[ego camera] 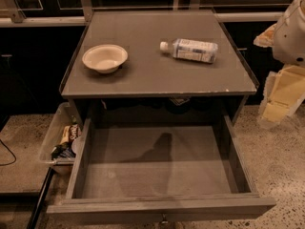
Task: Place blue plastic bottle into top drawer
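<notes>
The blue plastic bottle (191, 49) lies on its side on the grey cabinet top (157, 75), right of centre, with its white cap pointing left. The top drawer (159, 166) is pulled fully open below the top, and its flat grey floor is bare. A small knob shows at the bottom edge of its front panel. My gripper (278, 98) hangs at the right edge of the view, beside the cabinet's right side, away from the bottle and holding nothing I can see. The white arm (291, 28) is above it.
A cream bowl (105, 57) sits on the left of the cabinet top. A clear plastic bin of snacks (61, 140) stands on the floor left of the drawer. A dark cable (6, 154) runs across the speckled floor at far left.
</notes>
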`<state>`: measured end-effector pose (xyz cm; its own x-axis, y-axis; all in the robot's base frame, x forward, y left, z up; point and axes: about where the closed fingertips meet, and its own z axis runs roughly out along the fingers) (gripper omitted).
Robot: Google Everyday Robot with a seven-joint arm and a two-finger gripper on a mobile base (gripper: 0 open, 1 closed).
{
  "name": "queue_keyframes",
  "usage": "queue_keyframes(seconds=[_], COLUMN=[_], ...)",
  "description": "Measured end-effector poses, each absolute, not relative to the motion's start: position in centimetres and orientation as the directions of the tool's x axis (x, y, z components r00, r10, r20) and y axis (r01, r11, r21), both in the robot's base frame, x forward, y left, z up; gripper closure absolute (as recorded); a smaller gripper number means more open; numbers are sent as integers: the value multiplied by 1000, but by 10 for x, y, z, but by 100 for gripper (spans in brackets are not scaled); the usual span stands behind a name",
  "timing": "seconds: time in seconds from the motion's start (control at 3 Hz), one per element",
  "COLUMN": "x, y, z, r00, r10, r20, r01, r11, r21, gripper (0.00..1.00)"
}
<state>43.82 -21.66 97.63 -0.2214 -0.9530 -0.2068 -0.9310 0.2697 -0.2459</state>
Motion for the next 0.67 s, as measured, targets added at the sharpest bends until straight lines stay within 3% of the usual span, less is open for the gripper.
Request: queue_keyframes(seconds=[0.67], x=[440], y=[-203], z=[969], r00=[-213], r10=[-958], r20=[-189], r01=[-938], r11=[255], r21=[-233], gripper=[0])
